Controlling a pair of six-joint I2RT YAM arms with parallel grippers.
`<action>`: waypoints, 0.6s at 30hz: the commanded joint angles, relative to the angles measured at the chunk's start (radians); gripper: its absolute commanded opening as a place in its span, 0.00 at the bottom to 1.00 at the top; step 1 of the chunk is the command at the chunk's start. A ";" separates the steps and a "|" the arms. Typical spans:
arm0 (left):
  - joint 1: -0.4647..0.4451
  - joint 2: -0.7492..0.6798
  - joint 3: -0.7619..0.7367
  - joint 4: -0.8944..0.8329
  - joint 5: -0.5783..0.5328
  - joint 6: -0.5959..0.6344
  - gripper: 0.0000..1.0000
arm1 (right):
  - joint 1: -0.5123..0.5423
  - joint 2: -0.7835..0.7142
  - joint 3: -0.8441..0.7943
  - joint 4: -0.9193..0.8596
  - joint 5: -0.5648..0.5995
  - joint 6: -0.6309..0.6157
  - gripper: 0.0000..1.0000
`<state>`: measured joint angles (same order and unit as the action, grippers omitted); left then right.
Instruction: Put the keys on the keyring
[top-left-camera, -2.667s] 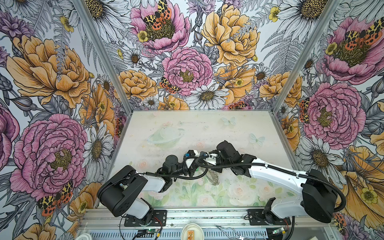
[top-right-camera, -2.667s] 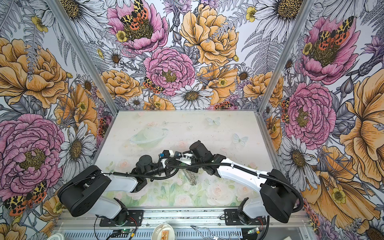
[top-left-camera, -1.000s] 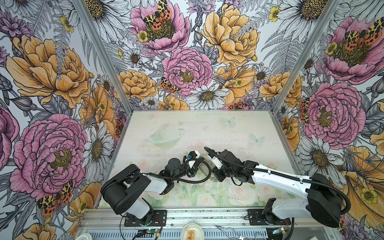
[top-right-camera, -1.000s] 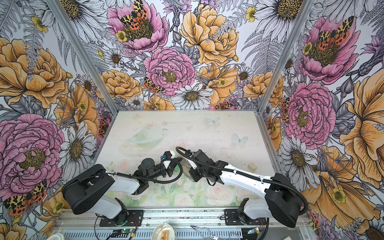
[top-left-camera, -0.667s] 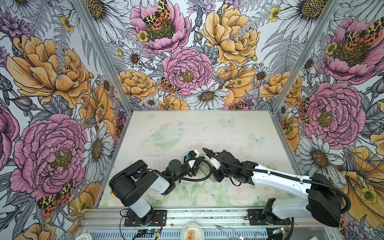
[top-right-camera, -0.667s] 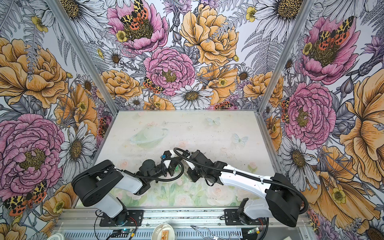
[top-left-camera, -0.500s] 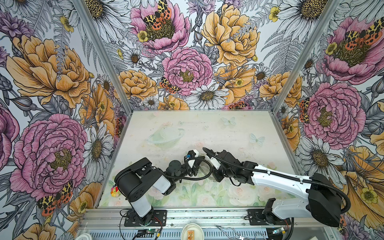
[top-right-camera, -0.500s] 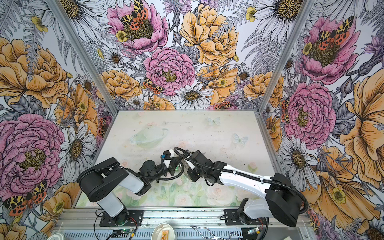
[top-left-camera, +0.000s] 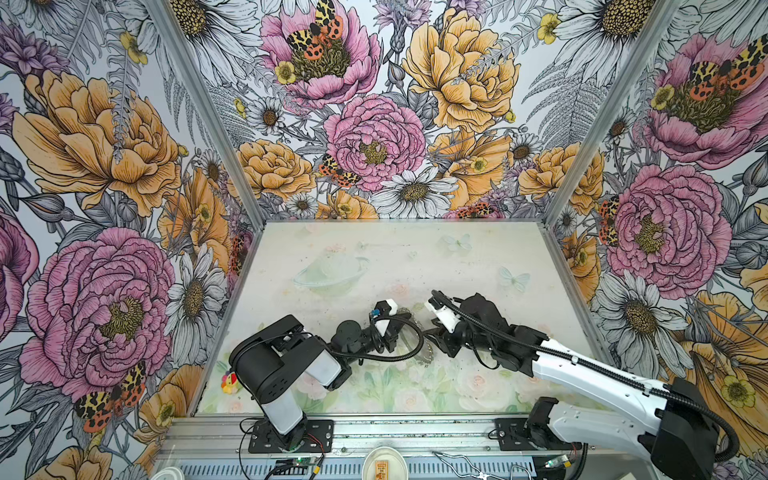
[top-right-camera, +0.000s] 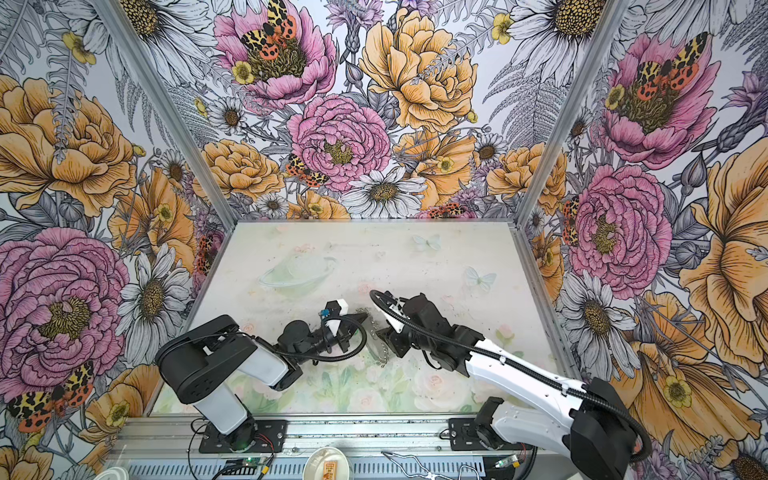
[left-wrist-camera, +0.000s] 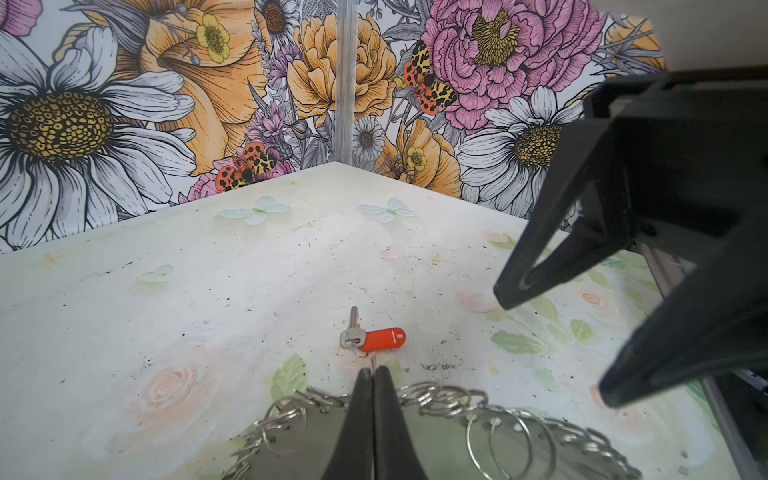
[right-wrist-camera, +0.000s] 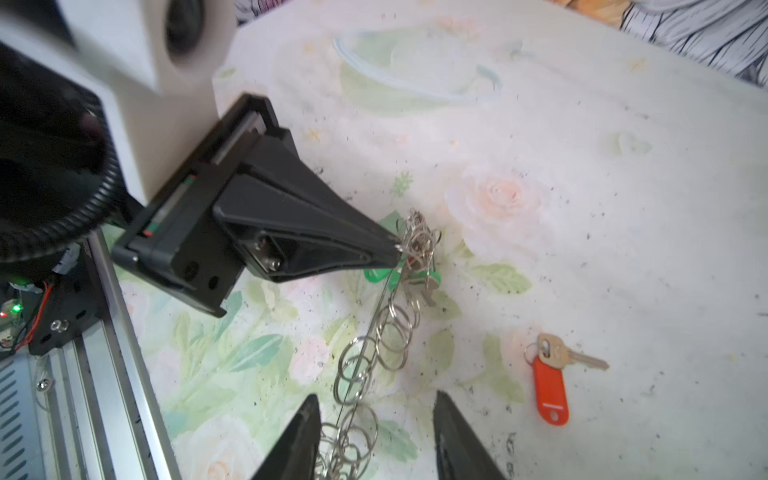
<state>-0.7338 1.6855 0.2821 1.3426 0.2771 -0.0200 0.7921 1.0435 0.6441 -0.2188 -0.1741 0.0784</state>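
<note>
The keyring (right-wrist-camera: 376, 332) stands on edge, a thin grey plate fringed with silver split rings (left-wrist-camera: 490, 419). My left gripper (left-wrist-camera: 372, 374) is shut on its rim; its tip (right-wrist-camera: 395, 249) shows in the right wrist view. Two green key tags (right-wrist-camera: 376, 275) hang among the rings by that tip. My right gripper (right-wrist-camera: 376, 415) is open, and the ring's near edge lies between its fingers (right-wrist-camera: 309, 419), close to one of them. A silver key with an orange-red tag (left-wrist-camera: 382, 338) lies flat on the table (right-wrist-camera: 550, 395), apart from both grippers. In both top views the grippers (top-left-camera: 409, 322) (top-right-camera: 388, 332) meet at the ring (top-right-camera: 380, 347).
The floral walls close the table on three sides, and a metal rail (top-left-camera: 374, 428) runs along the front. A small yellow-and-red thing (top-left-camera: 228, 381) lies at the front left edge of the table. My left arm's black cable (top-left-camera: 399, 355) loops beside the ring.
My right gripper has opened and let go of the keyring. The left arm's shoulder has swung to the right while its gripper stayed shut on the ring.
</note>
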 joint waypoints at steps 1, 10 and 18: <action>0.019 -0.013 0.001 0.069 0.128 -0.004 0.00 | -0.043 -0.044 -0.087 0.198 -0.105 -0.076 0.43; 0.058 -0.021 0.011 0.070 0.276 -0.010 0.00 | -0.238 0.137 -0.173 0.563 -0.391 -0.121 0.30; 0.063 -0.010 0.031 0.069 0.314 -0.003 0.00 | -0.271 0.299 -0.179 0.760 -0.568 -0.114 0.26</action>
<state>-0.6781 1.6825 0.2893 1.3502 0.5369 -0.0204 0.5240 1.3243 0.4728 0.3889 -0.6376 -0.0277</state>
